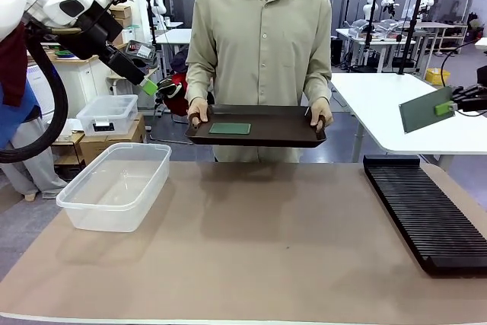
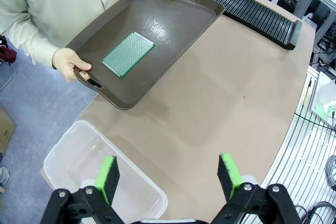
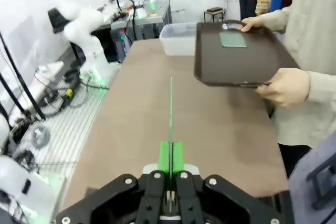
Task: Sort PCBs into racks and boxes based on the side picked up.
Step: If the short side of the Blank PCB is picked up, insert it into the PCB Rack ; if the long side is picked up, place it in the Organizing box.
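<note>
My right gripper (image 1: 444,108) is clamped on one PCB (image 1: 422,110), held up edge-on on the rack's (image 1: 426,215) side, while my left gripper (image 2: 167,161) gapes wide above the tub (image 2: 60,142), the other PCB (image 2: 128,54) lying flat on the person's tray (image 2: 173,30) beyond bare tabletop (image 1: 266,249).

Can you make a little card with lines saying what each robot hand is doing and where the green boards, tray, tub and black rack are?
Clear tub: on the table, robot's left
Black rack: on the table, robot's right
Tray: held by its handles in the person's hands, far side
Green board on tray: lying flat
Left gripper: open, empty, up above the clear tub
Right gripper: shut on the other green board, up in the air on the robot's right
</note>
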